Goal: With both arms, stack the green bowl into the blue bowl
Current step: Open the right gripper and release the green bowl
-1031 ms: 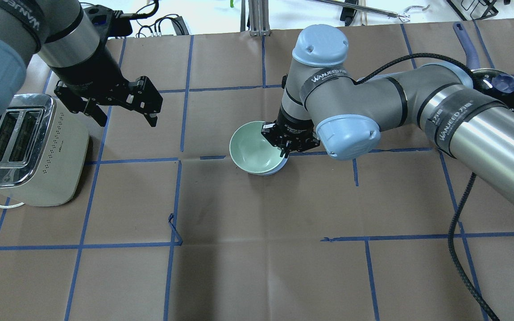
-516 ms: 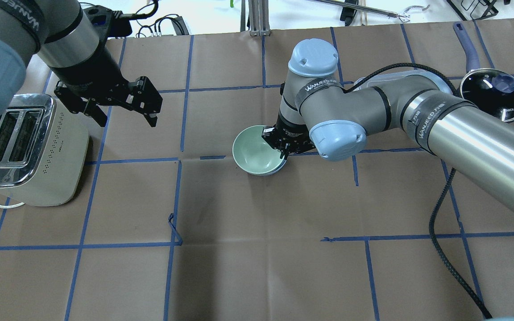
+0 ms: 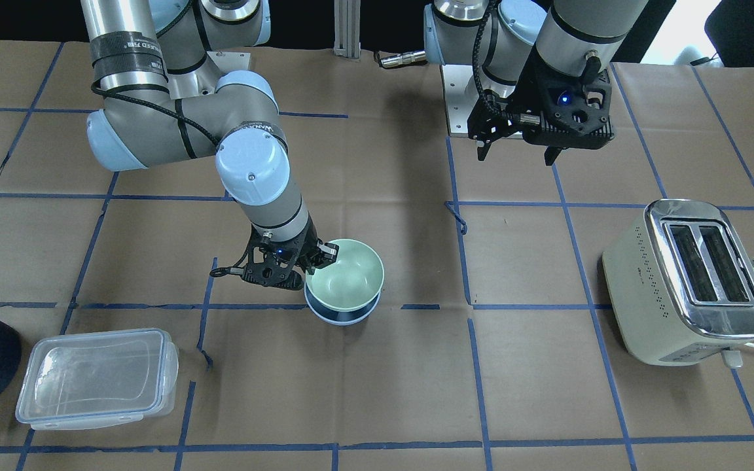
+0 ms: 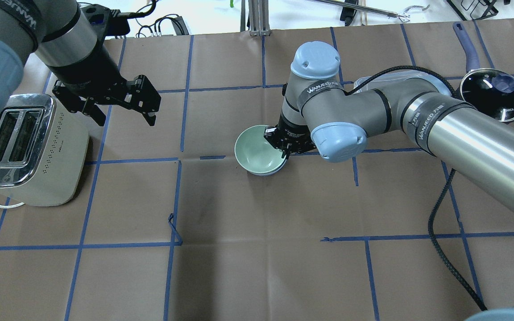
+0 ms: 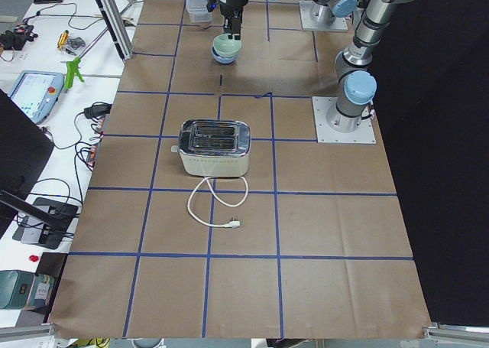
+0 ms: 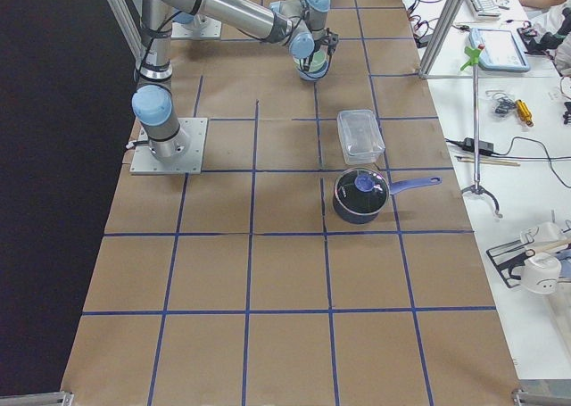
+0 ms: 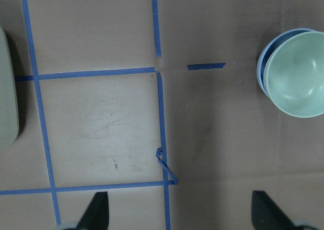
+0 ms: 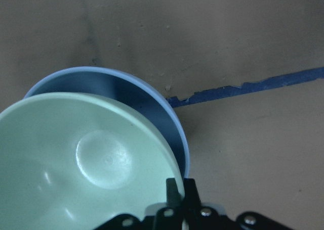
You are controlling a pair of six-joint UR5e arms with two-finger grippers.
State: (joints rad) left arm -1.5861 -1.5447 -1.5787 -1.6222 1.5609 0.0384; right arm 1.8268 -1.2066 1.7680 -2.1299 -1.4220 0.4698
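Observation:
The pale green bowl sits tilted inside the light blue bowl, whose rim shows below it near the table's middle. My right gripper is shut on the green bowl's right rim. The right wrist view shows the green bowl offset inside the blue bowl, with the fingers pinching its edge. In the front view the green bowl rests over the blue bowl. My left gripper hangs open and empty above the table at far left, well apart from the bowls.
A cream toaster stands at the left edge. A dark pot with a blue handle is at the far right, and a clear lidded container lies next to it. A curl of loose blue tape lies on the paper.
My right arm has lowered the green bowl down into the blue bowl, and its elbow has drawn in. My left gripper has barely moved and stays open.

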